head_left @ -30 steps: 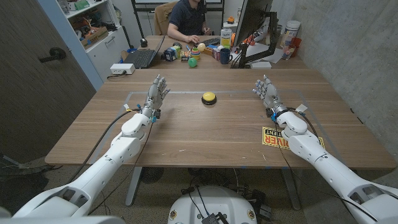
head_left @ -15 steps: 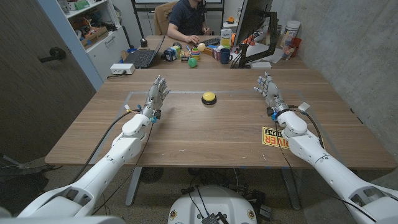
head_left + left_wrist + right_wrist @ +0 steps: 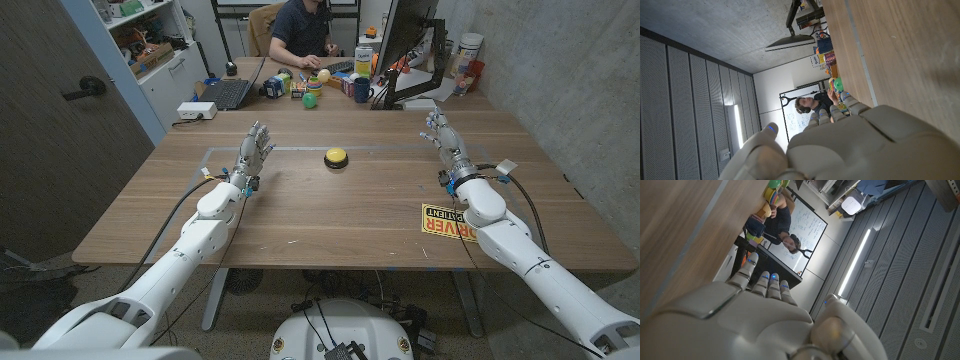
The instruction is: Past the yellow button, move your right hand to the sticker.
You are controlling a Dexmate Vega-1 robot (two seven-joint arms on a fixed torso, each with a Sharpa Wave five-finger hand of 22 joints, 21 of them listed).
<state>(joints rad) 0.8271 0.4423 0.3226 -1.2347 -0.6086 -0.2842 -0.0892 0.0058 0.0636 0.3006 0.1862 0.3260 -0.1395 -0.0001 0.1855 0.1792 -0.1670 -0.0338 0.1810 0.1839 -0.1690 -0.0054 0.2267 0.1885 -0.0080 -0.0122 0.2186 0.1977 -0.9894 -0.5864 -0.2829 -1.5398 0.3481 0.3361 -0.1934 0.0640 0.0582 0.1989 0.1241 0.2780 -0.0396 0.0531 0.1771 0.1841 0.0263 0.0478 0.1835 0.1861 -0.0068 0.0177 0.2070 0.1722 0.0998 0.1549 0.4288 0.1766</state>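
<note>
Two hands empty, fingers spread: left hand [image 3: 252,152] left of centre, right hand [image 3: 445,140] upper right, beyond yellow button [image 3: 336,157] at centre. Yellow-and-black sticker [image 3: 449,222] lower right, under right forearm. Step judged: reach toward sticker; next, move right hand further right, still raised.

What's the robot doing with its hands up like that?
The robot has both arms stretched over a wooden table and holds nothing. Its right hand is open, raised near the table's right side, farther back than the yellow button in the middle. The yellow and red sticker it should reach lies nearer the front edge, partly under its right forearm. The left hand is open too, left of the button. A person sits at a desk behind.
</note>
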